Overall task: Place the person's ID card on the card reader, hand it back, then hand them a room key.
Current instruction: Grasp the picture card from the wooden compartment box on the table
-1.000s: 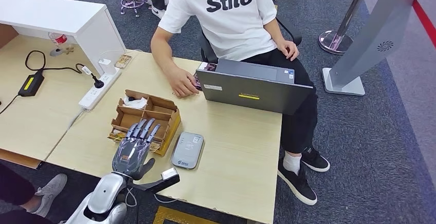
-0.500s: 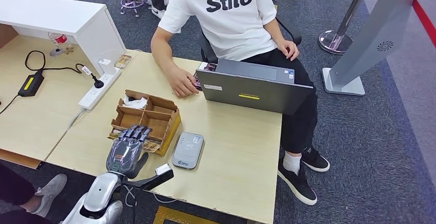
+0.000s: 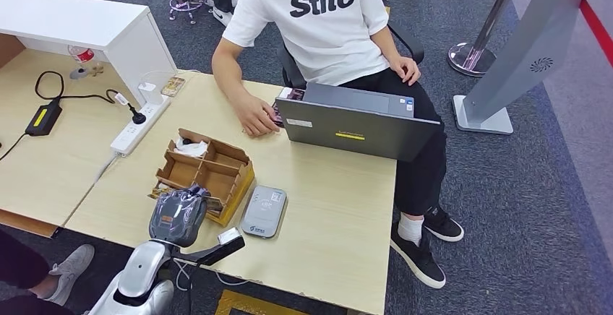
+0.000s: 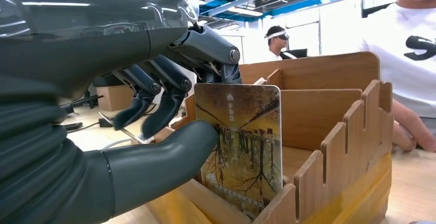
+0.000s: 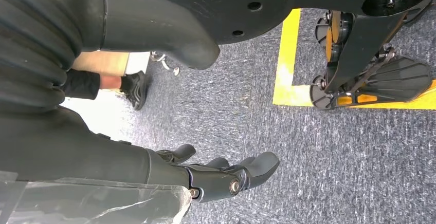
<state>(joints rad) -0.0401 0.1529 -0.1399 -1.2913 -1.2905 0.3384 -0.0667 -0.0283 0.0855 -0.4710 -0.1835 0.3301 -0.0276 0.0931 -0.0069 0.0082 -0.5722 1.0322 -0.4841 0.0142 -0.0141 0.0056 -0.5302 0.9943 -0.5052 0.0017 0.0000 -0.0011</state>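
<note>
- At the near edge of the wooden card box (image 3: pixel 209 173) is the left hand (image 3: pixel 177 214), mostly outside it, whose fingertips reach into the compartment nearest the robot at the desk's (image 3: pixel 340 221) near edge.
- From the left wrist, the thumb (image 4: pixel 169 154) presses the face of an upright room key (image 4: pixel 239 147), a card printed with autumn trees, and the curled fingers (image 4: pixel 169 88) close behind it: the card is pinched while its lower edge sits inside the slot.
- The right hand (image 5: pixel 226 180) hangs beside the body over grey carpet, fingers loosely apart and holding nothing.
- The card reader (image 3: pixel 264 211) lies bare just beside the box, so I judge the ID steps finished and the key hand-over begun.
- The person's hand (image 3: pixel 256 118) rests on the desk by the laptop (image 3: pixel 354 123), well apart from the box.
- Next, as I judge it, the card must be lifted straight up clear of the notched dividers without slipping from the pinch, then carried across the desk toward that waiting hand.
</note>
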